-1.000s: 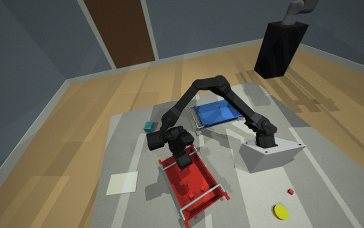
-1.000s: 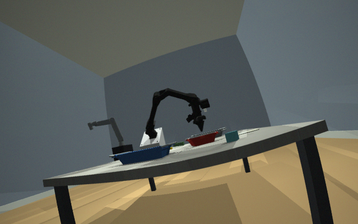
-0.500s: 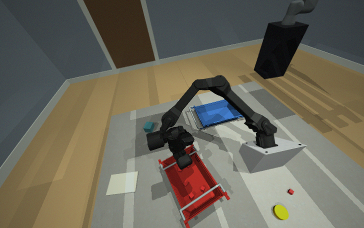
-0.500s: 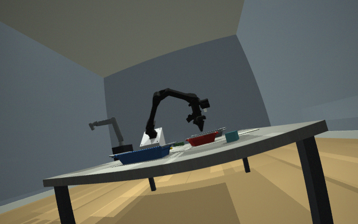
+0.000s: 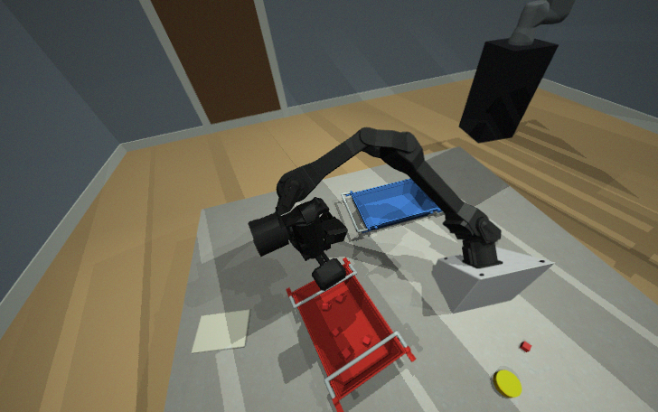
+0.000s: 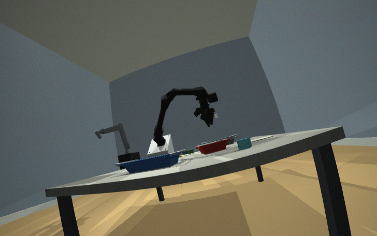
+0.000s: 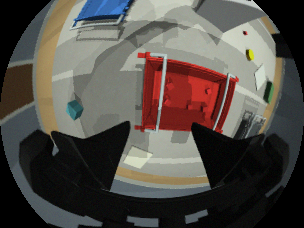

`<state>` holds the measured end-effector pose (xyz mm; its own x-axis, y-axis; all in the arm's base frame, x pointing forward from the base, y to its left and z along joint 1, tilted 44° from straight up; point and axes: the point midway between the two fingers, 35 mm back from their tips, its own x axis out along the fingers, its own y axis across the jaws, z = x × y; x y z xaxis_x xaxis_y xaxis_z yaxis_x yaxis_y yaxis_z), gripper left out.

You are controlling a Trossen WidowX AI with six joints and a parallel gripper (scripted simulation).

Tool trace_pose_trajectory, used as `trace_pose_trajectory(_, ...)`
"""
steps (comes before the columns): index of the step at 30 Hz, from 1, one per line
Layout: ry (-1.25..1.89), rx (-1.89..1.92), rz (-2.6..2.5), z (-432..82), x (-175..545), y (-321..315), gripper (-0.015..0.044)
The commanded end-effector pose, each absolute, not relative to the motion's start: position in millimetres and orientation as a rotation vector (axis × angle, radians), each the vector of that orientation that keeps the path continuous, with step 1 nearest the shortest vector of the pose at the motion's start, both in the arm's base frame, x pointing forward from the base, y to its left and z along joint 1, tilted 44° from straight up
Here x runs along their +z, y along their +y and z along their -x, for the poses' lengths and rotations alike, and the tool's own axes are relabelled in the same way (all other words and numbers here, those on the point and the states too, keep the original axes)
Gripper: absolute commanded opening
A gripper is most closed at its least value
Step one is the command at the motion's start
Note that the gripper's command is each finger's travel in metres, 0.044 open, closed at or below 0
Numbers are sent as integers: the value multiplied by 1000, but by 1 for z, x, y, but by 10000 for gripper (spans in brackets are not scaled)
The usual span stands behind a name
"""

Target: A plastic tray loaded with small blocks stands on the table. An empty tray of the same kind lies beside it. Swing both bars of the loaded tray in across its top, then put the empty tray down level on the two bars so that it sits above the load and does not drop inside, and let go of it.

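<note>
The red tray (image 5: 315, 341) (image 6: 213, 147) (image 7: 148, 95) stands on the table with several small red blocks (image 5: 366, 341) (image 7: 209, 91) inside. One wire bar (image 5: 361, 357) (image 7: 224, 100) lies across its top near one end, and the other bar (image 5: 308, 298) (image 7: 162, 95) lies across near the opposite end. The empty blue tray (image 5: 383, 203) (image 6: 150, 163) (image 7: 102, 10) stands apart, its bars out over its ends. My gripper (image 5: 329, 275) (image 6: 210, 124) (image 7: 161, 125) is open and empty, raised above the bar end of the red tray nearer the blue one. It partly hides that bar in the top view.
A teal block (image 6: 244, 143) (image 7: 75, 109) and a pale flat plate (image 5: 222, 331) (image 7: 137, 157) lie beyond the red tray. A grey tray (image 6: 231, 140), a green block (image 6: 188, 151) (image 7: 269, 92), a yellow disc (image 5: 507, 383) (image 7: 250, 55) and a red cube (image 5: 525, 346) are also there.
</note>
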<state>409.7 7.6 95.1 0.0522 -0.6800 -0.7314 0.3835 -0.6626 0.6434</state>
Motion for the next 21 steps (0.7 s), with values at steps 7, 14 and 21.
trace_pose_trajectory(7,-293,-1758,-1592,-387,137,-31,440)
trace_pose_trajectory(14,-327,-1799,-1680,-325,173,-116,440)
trace_pose_trajectory(21,-405,-1793,-1749,-238,190,-174,440)
